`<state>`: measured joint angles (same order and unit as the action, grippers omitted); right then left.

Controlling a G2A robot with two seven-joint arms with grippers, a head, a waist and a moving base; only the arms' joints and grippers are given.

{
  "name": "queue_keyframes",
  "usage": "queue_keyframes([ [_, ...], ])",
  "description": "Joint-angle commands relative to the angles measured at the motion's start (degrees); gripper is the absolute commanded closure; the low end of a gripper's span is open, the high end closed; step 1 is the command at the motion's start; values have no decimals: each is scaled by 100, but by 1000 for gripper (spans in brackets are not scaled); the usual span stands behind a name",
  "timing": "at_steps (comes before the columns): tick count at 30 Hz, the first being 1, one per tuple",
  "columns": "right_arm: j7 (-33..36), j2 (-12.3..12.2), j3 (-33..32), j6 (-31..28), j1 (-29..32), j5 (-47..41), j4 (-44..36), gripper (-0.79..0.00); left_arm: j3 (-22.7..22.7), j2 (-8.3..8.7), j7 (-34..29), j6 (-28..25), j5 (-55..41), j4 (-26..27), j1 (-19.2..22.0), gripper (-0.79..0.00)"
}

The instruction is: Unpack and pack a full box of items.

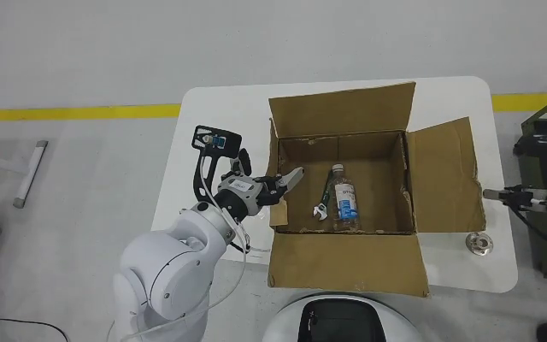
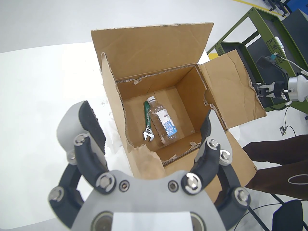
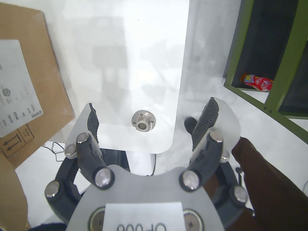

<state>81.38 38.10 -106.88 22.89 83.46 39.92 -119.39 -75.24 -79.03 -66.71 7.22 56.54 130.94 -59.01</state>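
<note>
Pale grey floor lies all around a white table [image 1: 214, 111]. On the table sits a big brown cardboard box [image 1: 342, 261] with its flaps open.

The left gripper [image 2: 147, 114] hangs just outside the box's torn wall on the robot's left. Its fingers are wide apart and hold nothing. The right gripper [image 3: 152, 105] is wide apart and empty too. It hangs at the table's right edge, off to the side of a small round metal ring [image 3: 143, 121].

On the box's bottom lie a clear plastic bottle with a white cap [image 2: 163, 123] and a green-handled metal wrench [image 2: 147, 123], side by side and touching.

A finger could catch the ragged wall on the way in and drag the whole box. Because the two things touch, the fingers might pinch both, or bump one away. The bottle is round and smooth, so I think it could roll or slip.

The box walls are tall, so the best way in looks like straight down from above. The table has bare room to the box's left. On the right, the ring sits close to the edge and could get knocked off.
</note>
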Motion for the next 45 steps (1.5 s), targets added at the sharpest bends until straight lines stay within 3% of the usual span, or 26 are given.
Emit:
queue_keyframes([
  [1,49,2,-138,-47,309,44,-247,-785,0,0,0,0,0,0,0,-785],
  [8,30,35,-88,-28,1086,154,-781,-785,0,0,0,0,0,0,0,-785],
  [11,-12,39,96,14,1129,179,-731,-385,0,0,0,0,0,0,0,-785],
  [12,-25,39,167,27,1122,206,-691,-363,0,0,0,0,0,0,0,-785],
  [14,-45,39,319,46,1062,252,-600,-382,0,0,0,0,0,0,0,-785],
  [15,-56,39,393,57,1017,284,-553,-514,0,0,0,0,0,0,0,-785],
  [17,-74,39,518,75,908,309,-461,-483,0,0,0,0,0,0,0,-785],
  [22,-92,42,790,94,677,403,-237,-514,0,0,0,0,0,0,0,-785],
  [24,-89,44,892,91,596,458,-176,-465,0,0,0,0,0,0,0,-785],
  [29,-117,60,1115,118,469,569,-17,-496,0,0,0,0,0,0,0,-785],
  [33,-137,76,1246,139,396,626,42,-388,0,0,0,0,0,0,0,-785],
  [35,-142,83,1288,144,381,668,61,-369,0,0,0,0,0,0,0,-785],
  [45,-155,126,1400,157,403,755,80,-372,0,0,0,0,0,0,0,-785],
])
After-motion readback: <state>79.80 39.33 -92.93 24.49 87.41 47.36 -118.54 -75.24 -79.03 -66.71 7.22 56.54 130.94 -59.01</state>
